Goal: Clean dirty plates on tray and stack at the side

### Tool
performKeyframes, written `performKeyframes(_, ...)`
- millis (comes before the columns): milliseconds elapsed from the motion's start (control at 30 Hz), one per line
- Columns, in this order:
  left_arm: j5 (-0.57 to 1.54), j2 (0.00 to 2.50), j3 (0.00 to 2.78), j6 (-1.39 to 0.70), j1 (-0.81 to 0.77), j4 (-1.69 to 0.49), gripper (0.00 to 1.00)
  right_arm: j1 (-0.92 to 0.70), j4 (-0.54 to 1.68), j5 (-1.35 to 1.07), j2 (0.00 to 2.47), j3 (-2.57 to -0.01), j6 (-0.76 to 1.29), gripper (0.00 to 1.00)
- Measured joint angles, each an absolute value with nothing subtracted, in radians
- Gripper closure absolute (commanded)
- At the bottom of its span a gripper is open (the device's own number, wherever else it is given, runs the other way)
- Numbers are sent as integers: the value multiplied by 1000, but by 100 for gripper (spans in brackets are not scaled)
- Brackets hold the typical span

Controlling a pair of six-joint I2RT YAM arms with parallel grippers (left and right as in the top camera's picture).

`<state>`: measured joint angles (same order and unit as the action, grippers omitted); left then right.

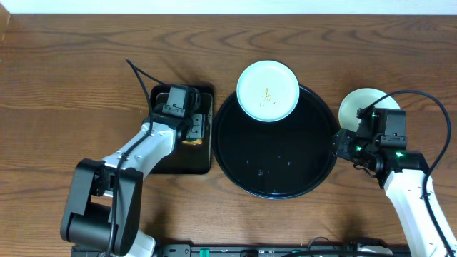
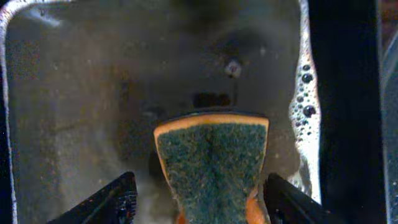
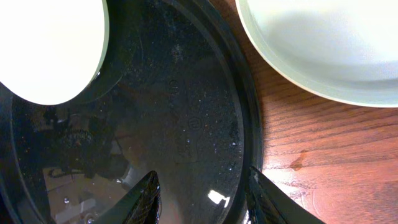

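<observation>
One pale plate (image 1: 268, 91) with a small brown-orange smear lies at the far rim of the round black tray (image 1: 277, 168); it also shows in the right wrist view (image 3: 50, 50). A pale mint-green plate (image 1: 360, 105) lies on the table right of the tray, also in the right wrist view (image 3: 323, 43). A third plate is not visible. My right gripper (image 1: 340, 145) (image 3: 202, 183) is open, its fingers astride the tray's right rim (image 3: 245, 106). My left gripper (image 1: 191, 133) (image 2: 196, 186) is open around a green-and-orange sponge (image 2: 211, 162).
The sponge stands in a small rectangular black tray (image 1: 175, 160) left of the round tray, wet with soapy foam (image 2: 305, 106) along its right wall. Bare wooden table surrounds both trays. The right arm's cable loops over the right-hand plate.
</observation>
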<state>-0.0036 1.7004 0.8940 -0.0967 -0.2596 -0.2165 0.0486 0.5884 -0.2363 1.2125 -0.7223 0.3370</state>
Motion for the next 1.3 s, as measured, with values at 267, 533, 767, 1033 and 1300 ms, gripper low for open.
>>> performKeyframes(267,-2,1703,893,-96,-260,-147,30,49,591,-236,1213,-722,331,58)
performKeyframes(533,12,1780,893,-92,-260,-120,93,49,599,-236,1213,-722,331,60)
performKeyframes(767,16,1744,892,-87,-260,-127,32,49,610,-236,1213,-722,331,60)
performKeyframes(1033,17,1660,892,-93,-260,-227,22,49,613,-236,1213,-722,331,60)
performKeyframes(1300,17,1663,891,-131,-260,-288,21,49,613,-236,1213,-722,331,62)
